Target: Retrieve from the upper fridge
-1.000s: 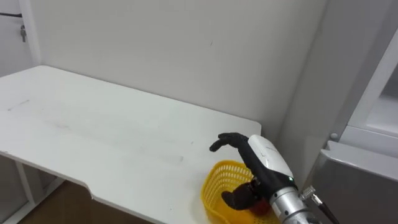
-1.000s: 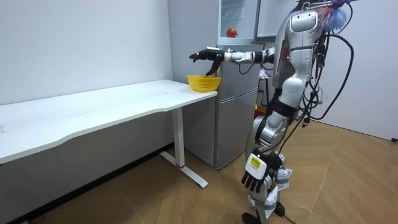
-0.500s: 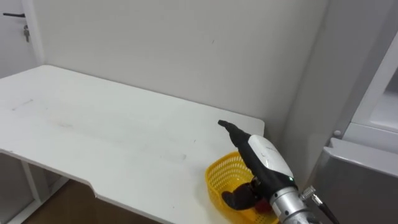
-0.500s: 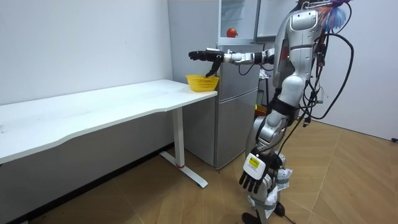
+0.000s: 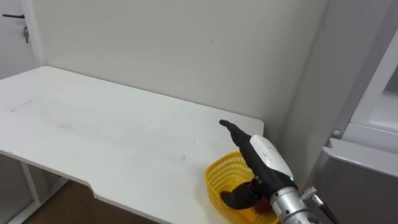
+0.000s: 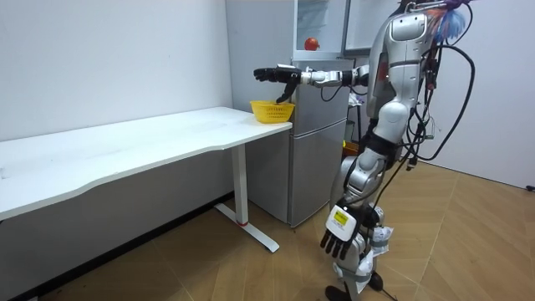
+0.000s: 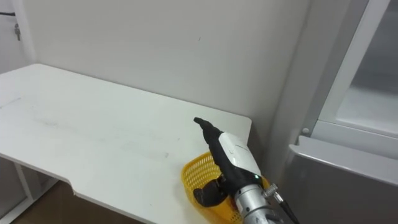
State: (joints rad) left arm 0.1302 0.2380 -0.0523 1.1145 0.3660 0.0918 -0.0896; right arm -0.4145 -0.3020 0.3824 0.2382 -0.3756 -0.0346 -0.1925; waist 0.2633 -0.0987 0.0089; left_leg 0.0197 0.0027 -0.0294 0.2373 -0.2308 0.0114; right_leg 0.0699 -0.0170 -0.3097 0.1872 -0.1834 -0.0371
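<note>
Open-fingered, my right robot hand (image 5: 264, 163) hovers over the counter's (image 5: 93, 137) yellow basket (image 5: 219, 180), something red (image 5: 265, 203) beneath it; I'd rise clear of the rim before reaching for the fridge's (image 6: 322, 100) red fruit (image 6: 311, 43).

Right arm outstretched, left arm hanging.
The right hand (image 5: 260, 160) hovers flat above the yellow basket (image 5: 213, 182), fingers (image 5: 227, 127) straight and pointing past its far rim, thumb drooping toward its inside; the left hand (image 6: 338, 239) hangs well below the basket, fingers relaxed and empty.
</note>
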